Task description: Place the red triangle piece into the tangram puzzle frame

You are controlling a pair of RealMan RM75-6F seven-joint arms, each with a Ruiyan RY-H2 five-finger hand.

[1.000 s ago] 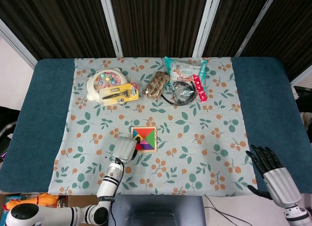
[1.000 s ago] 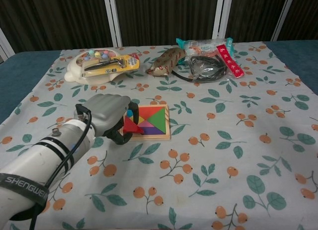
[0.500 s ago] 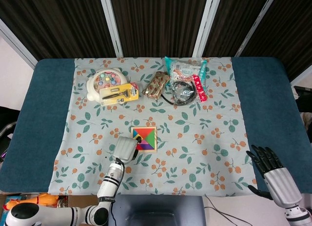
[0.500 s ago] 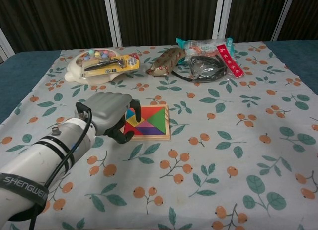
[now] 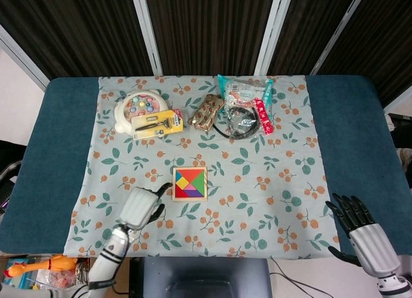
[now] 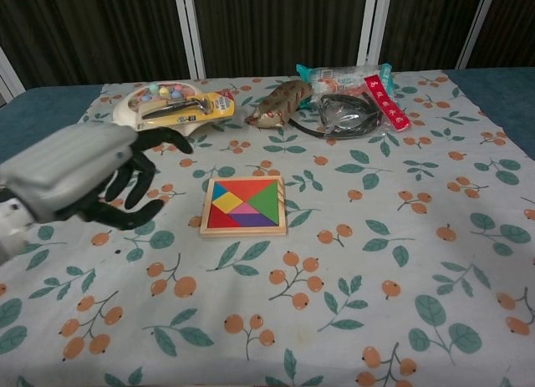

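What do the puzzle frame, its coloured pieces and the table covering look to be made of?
The tangram puzzle frame looks like pale unfinished wood, tan along the rim. The red triangle piece and its neighbours look matte painted, probably wood. The tablecloth looks like thin printed fabric, faintly wrinkled.
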